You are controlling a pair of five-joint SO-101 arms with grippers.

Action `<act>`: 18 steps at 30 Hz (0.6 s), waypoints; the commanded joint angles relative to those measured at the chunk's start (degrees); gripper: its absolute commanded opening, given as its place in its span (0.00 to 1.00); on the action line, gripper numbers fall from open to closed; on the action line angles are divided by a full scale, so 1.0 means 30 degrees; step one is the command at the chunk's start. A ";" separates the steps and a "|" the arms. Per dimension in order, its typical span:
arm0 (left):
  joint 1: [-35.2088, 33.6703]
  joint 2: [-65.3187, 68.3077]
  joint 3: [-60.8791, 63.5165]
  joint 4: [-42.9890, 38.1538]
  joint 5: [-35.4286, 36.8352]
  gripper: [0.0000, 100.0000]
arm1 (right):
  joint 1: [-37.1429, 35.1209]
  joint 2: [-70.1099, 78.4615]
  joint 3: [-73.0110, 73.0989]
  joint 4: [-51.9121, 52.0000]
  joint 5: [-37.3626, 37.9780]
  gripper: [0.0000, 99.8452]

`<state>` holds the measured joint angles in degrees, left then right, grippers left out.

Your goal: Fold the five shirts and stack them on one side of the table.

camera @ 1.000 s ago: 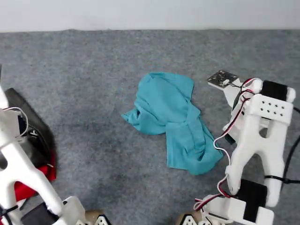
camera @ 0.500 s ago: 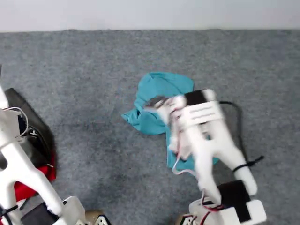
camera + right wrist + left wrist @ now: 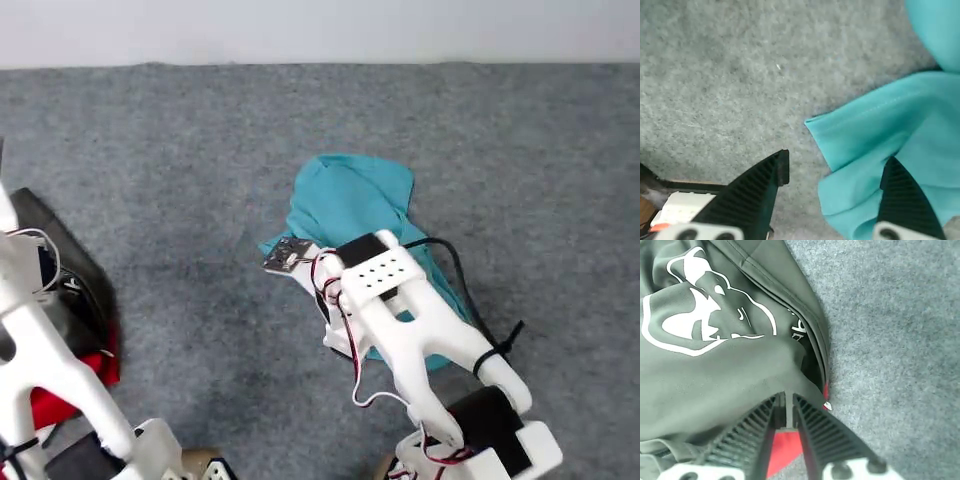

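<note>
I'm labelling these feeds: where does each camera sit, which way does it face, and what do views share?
High view: fixed above, looking down on the table; left arm and right arm show.
Left wrist view: on the left arm, facing the dark shirt; left gripper shut on it.
Right wrist view: on the right arm, facing the teal shirt; open right gripper shows.
Shared: teal shirt, high and right wrist views.

the teal shirt [image 3: 880,125] beneath the right gripper [image 3: 837,162] is one plain colour. that gripper's fingers [image 3: 760,185] are black and ribbed. at the left gripper [image 3: 788,397], a dark grey shirt [image 3: 715,370] carries a white printed emblem [image 3: 700,315], with a red shirt [image 3: 785,452] under it. the surface [image 3: 150,150] is mottled grey. the right arm [image 3: 400,310] is white with red and black wires.
</note>
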<state>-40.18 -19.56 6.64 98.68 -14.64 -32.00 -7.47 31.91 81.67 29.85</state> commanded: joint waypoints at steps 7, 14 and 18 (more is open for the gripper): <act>-0.0088 -0.0674 0.0982 0.0176 -0.0029 0.03 | -0.0132 0.3121 -0.0205 -0.1304 -0.0234 0.23; -0.0029 -0.0674 0.1011 0.0147 -0.0029 0.03 | 0.0249 0.4498 -0.0205 -0.2271 -0.0205 0.23; 0.0000 -0.0674 0.1011 0.0147 -0.0029 0.03 | 0.0278 0.5846 -0.0205 -0.3267 -0.0234 0.23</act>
<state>-40.18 -19.56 9.98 98.86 -14.64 -31.82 7.03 31.65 74.11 29.67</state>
